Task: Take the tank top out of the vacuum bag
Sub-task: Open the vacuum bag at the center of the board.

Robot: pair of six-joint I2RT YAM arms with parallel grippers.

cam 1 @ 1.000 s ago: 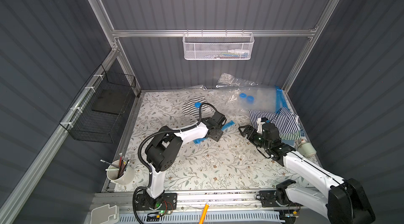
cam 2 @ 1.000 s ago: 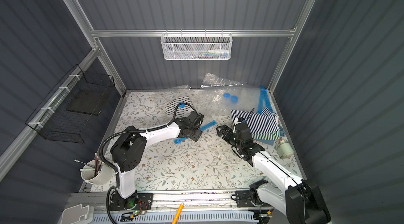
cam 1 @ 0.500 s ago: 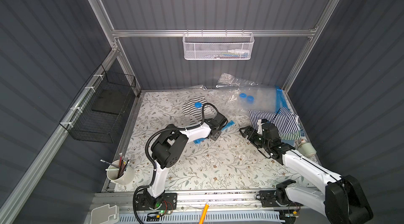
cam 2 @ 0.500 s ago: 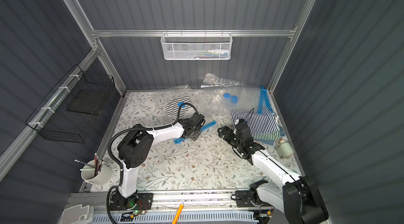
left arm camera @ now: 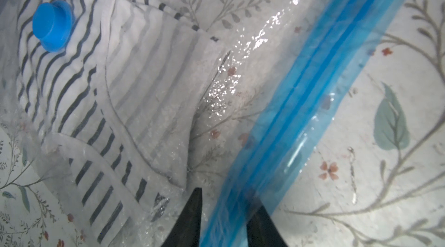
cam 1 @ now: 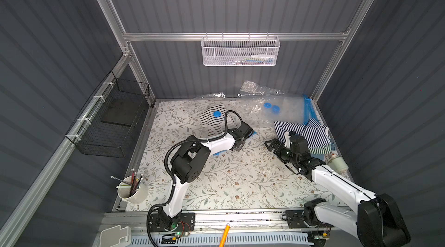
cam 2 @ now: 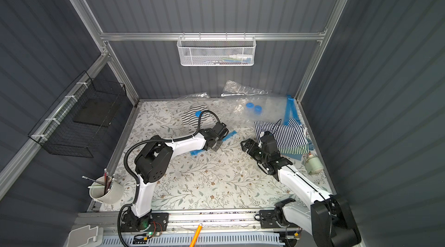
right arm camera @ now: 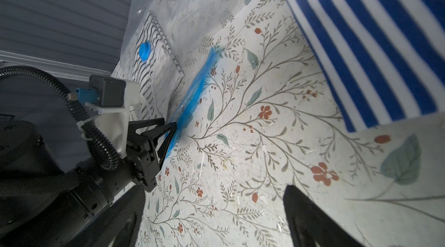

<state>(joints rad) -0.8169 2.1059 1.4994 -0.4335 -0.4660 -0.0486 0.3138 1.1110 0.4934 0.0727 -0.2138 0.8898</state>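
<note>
- The tank top [left arm camera: 79, 84] is white with wavy black stripes. It lies flat inside the clear vacuum bag [left arm camera: 228, 70], toward the back of the flowery mat [cam 1: 240, 185].
- A round blue cap [left arm camera: 51, 26] sits on the bag, right over the tank top.
- The bag's blue zip edge [left arm camera: 325, 84] runs along the side of the bag that is nearer the arms.
- The left gripper [left arm camera: 226, 206] is down at that edge. Its two fingers are a narrow way apart with the blue strip between them (I cannot tell if they pinch it).
- The right gripper [right arm camera: 212, 200] is spread wide and holds nothing. It hangs over bare mat, just beside a blue and white striped cloth [cam 1: 303, 130].
- A white cup of pencils [cam 1: 132, 191] stands at the near corner on the left arm's side.
</note>
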